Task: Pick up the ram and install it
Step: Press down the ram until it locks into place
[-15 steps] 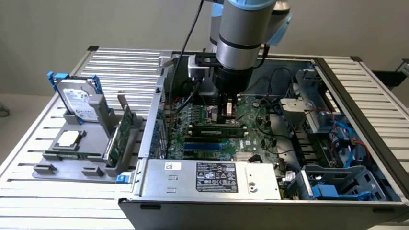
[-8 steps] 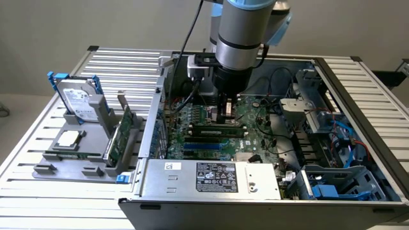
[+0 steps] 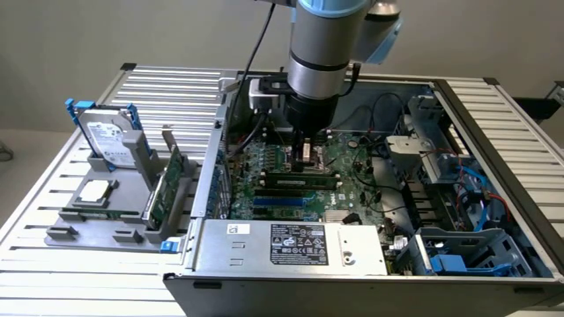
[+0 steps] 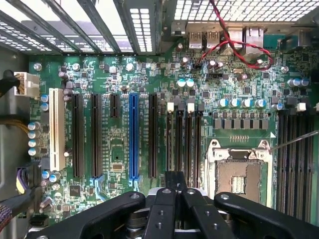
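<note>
So your whole setup sits on a silver slatted metal table (image 3: 168, 92), with a plain beige wall (image 3: 88, 39) behind it. The computer case (image 3: 352, 297) lies on its side with the panel off, so the motherboard (image 3: 357, 191) faces up and the power supply (image 3: 282, 244) runs along the near edge. Off to the exterior view's left you've got a grey tray (image 3: 66, 232). It carries a hard drive (image 3: 107, 139) standing in a blue bracket, a silver processor chip (image 3: 92, 191) lying flat, and an expansion card (image 3: 168, 185) up on edge.

The ram (image 3: 304, 177) is inside the case, standing on its long edge among the black memory slots, green face toward the exterior camera. Its long axis runs straight across the exterior view, parallel to the blue slots (image 3: 282, 198) just in front of it. One end points at the case's back wall on the exterior view's left, the other at the drive bays on the right.

Your gripper (image 3: 304, 158) hangs straight down from the arm and ends just above and behind the stick. I honestly can't tell if it's touching it. In the wrist view the fingers (image 4: 167, 204) are pressed together over the board, beside the processor socket (image 4: 239, 181).
</note>
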